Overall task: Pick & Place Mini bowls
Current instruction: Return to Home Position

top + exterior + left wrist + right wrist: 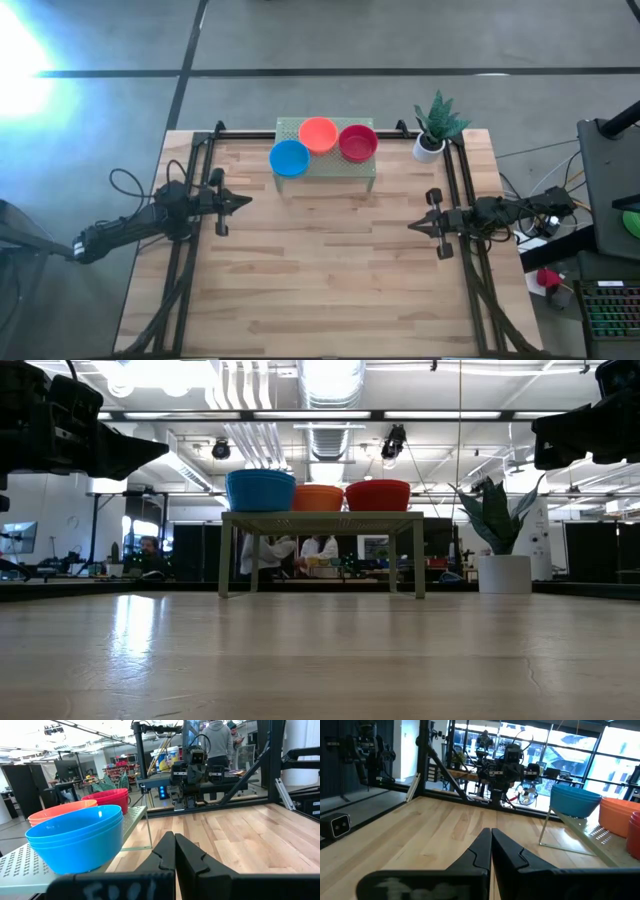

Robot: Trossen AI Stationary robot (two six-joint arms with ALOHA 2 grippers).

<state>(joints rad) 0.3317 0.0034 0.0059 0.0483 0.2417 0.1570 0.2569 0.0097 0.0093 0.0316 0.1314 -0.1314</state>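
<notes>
Three stacks of mini bowls stand on a small pale-green perforated stand [345, 165] at the table's far middle: blue [289, 158], orange [318, 133] and red [358, 142]. In the low view they show as blue [260, 489], orange [318, 497] and red [378, 494]; the left wrist view has the blue stack [77, 836] closest. My left gripper [246, 200] hovers shut near the table's left side. My right gripper [412, 226] hovers shut near the right side. Both point toward the table's middle and touch nothing.
A small white pot with a green plant [433, 131] stands at the far right corner beside the stand. Black frame rails [465, 240] run along the table's left and right sides. Bare wooden tabletop [330, 270] lies between the arms and toward the near edge.
</notes>
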